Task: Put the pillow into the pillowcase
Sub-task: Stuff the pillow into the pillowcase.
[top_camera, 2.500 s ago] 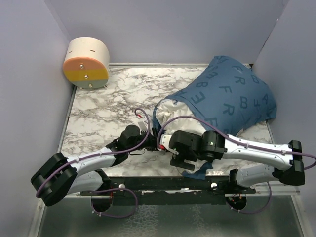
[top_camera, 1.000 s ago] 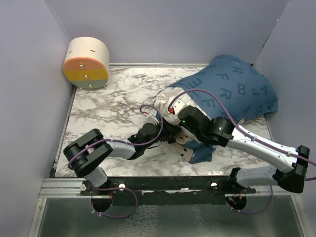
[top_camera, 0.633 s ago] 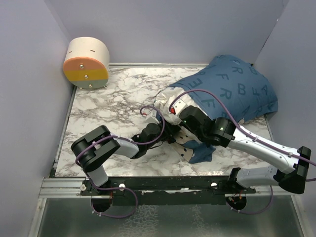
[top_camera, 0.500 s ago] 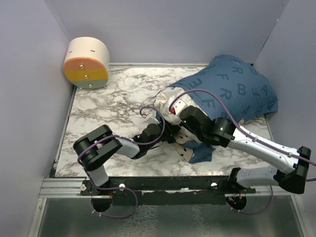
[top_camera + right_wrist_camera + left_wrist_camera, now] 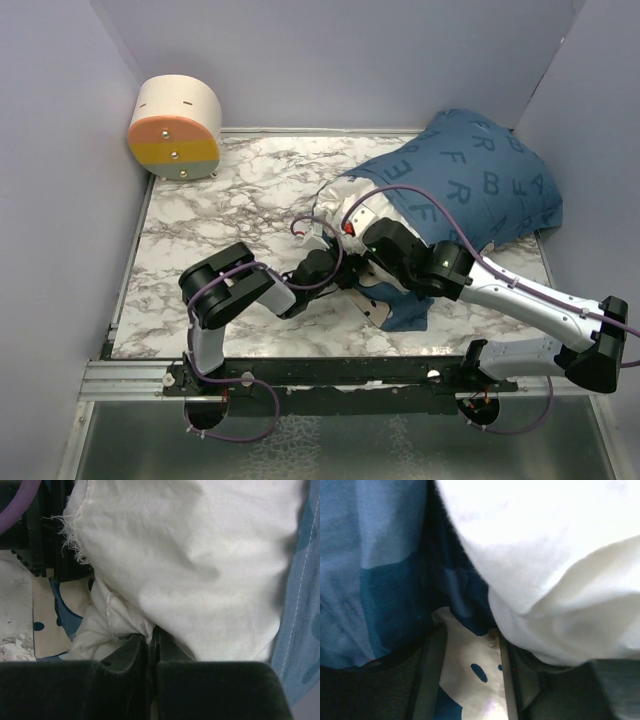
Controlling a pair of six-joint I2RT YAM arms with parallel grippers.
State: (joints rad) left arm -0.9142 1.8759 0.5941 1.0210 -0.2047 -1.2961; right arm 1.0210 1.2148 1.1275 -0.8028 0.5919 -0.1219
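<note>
Your left claw (image 5: 469,636) stands part-open at the mouth of the pillowcase (image 5: 470,190), gripping nothing I can see. Your right claw (image 5: 150,638) is clamped tight on a pinch of the pillow (image 5: 200,570) at that mouth. Most of the pillow looks to be inside, with only this near end left to tuck in.

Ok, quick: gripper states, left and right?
Left gripper: open, pillowcase cloth lying loose between the jaws.
Right gripper: closed, pinching the pillow fabric.
</note>
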